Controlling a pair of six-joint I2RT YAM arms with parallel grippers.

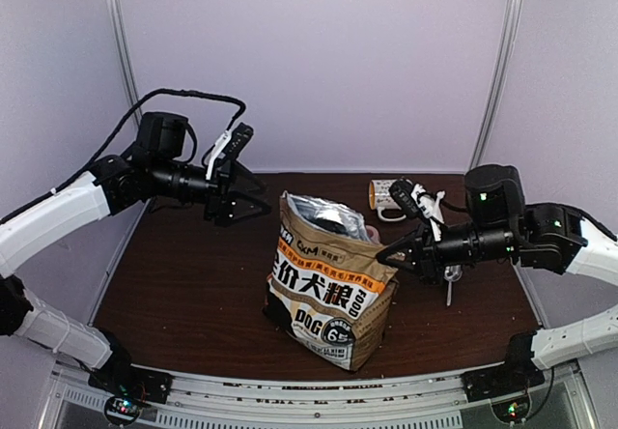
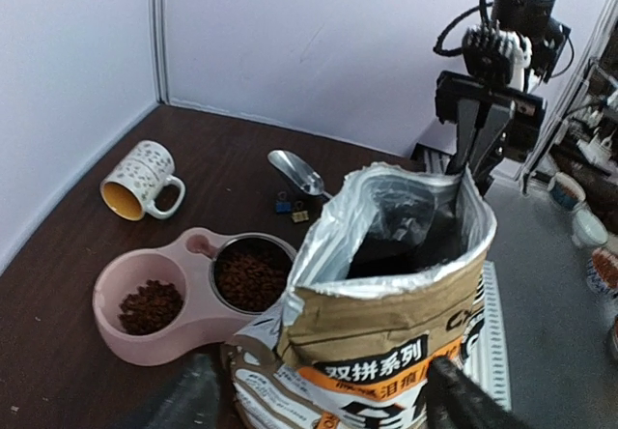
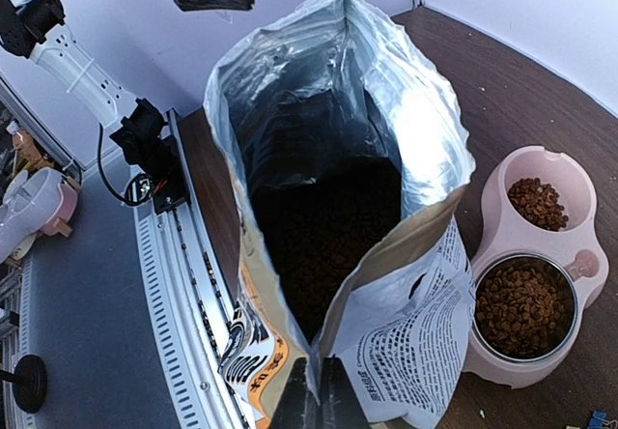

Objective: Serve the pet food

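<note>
1. Right gripper [image 1: 391,252] first, from overhead: you have it pinched together on the top edge of the bag [image 1: 328,289], which stands upright right at its tip. Your left gripper [image 1: 256,197] hangs on the bag's other side, clear of it. A mug [image 1: 384,195] lies on its side just behind the right gripper.
2. Over to the left wrist: your left fingers [image 2: 462,402] sit wide apart at the bottom, with nothing between them. The bag's open mouth is dead ahead, and the right gripper nips its far rim. Ahead and to the left sits the pink double bowl [image 2: 135,347], with pet food [image 2: 249,276] in both the steel cup and the pink one. Beyond the bowl lie a metal scoop [image 2: 294,170], some binder clips [image 2: 290,207] and the mug.
3. Now the right wrist: your fingers meet at the bottom edge, the bag's rim clamped between them. More pet food shows dark, deep inside the bag ahead. The bowl sits to the right, both cups filled. Past the far rim, the left gripper's jaws stand apart.
</note>
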